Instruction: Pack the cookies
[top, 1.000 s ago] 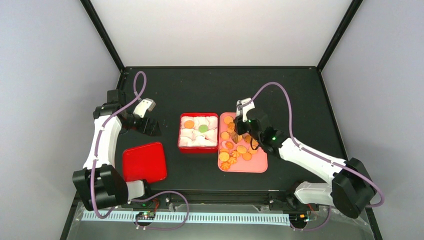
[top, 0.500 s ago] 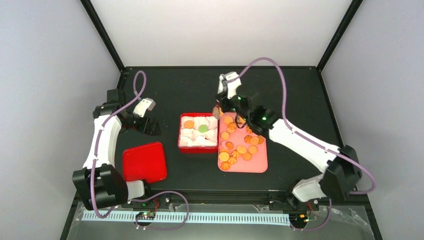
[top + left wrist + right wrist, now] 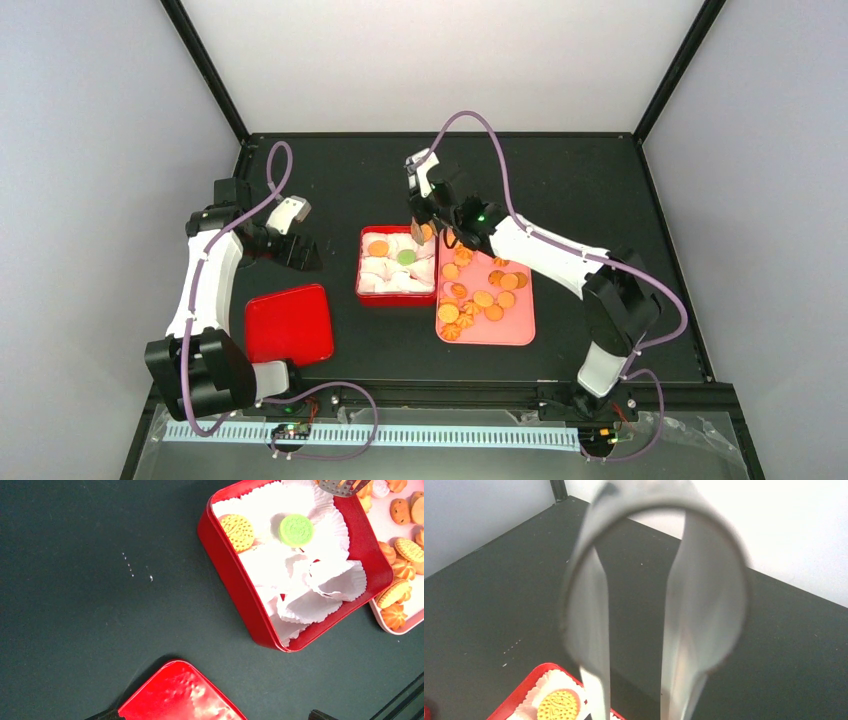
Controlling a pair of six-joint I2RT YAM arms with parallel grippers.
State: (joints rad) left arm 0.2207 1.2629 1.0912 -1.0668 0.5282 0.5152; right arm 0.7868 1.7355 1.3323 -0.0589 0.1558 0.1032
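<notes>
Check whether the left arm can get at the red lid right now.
Probably yes: the red lid lies uncovered beside the left arm, and the right gripper, holding tongs, is off at the tin's far corner.

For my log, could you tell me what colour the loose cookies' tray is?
The tray is pale pink, best seen in the top external view.

A box (image 3: 362,266) sits at the middle of the surface (image 3: 350,180), filled with paper cups (image 3: 320,582). Two of the cookies (image 3: 238,526) lie in its far cups (side by side). A tray (image 3: 515,326) lies just beside the box's right side and carries the other cookies. A lid (image 3: 289,324) lies left of the box, nearer the arm bases. Tongs (image 3: 654,605), in the right claw (image 3: 428,212), hang over the box's far right corner.
</notes>
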